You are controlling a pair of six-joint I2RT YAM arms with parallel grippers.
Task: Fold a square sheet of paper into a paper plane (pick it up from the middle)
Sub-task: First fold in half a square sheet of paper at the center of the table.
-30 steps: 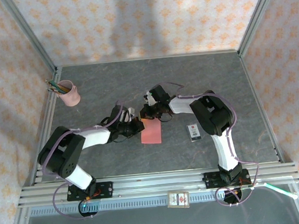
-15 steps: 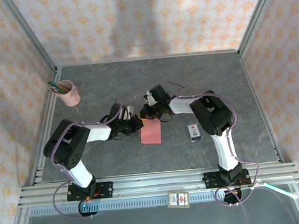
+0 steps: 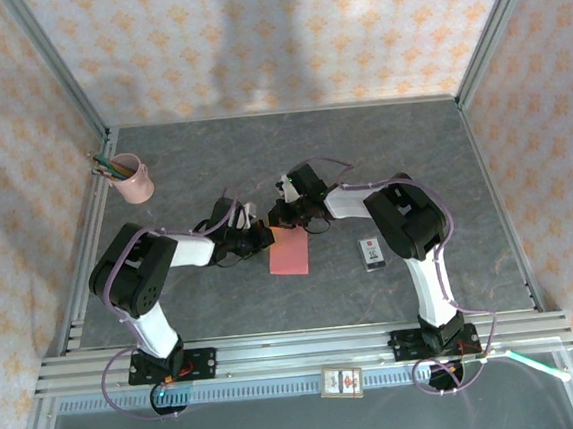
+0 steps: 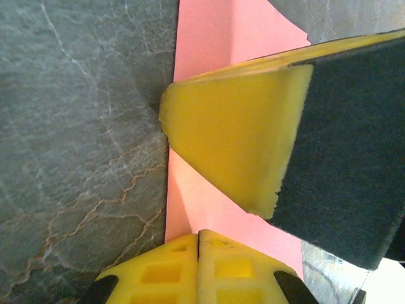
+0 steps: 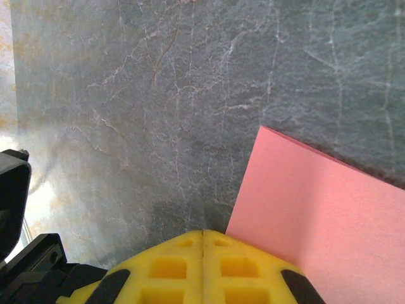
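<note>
The square sheet of paper (image 3: 290,252) is salmon pink and lies on the grey table as a folded, narrow rectangle. My left gripper (image 3: 265,238) is shut, and its tips (image 4: 199,235) rest on the sheet's (image 4: 209,38) left edge beside a slanted crease. My right gripper (image 3: 280,218) is also shut and sits at the sheet's far left corner. In the right wrist view its tips (image 5: 202,235) touch the table just left of the paper (image 5: 329,215). One right fingertip (image 4: 234,139) lies across the sheet in the left wrist view.
A pink pencil cup (image 3: 133,180) stands at the back left. A small white-and-black box (image 3: 372,252) lies right of the paper. Patterned walls and metal rails (image 3: 299,352) enclose the table.
The left arm's elbow has swung up and to the right while its gripper stayed at the paper. The paper and the right arm have not moved.
</note>
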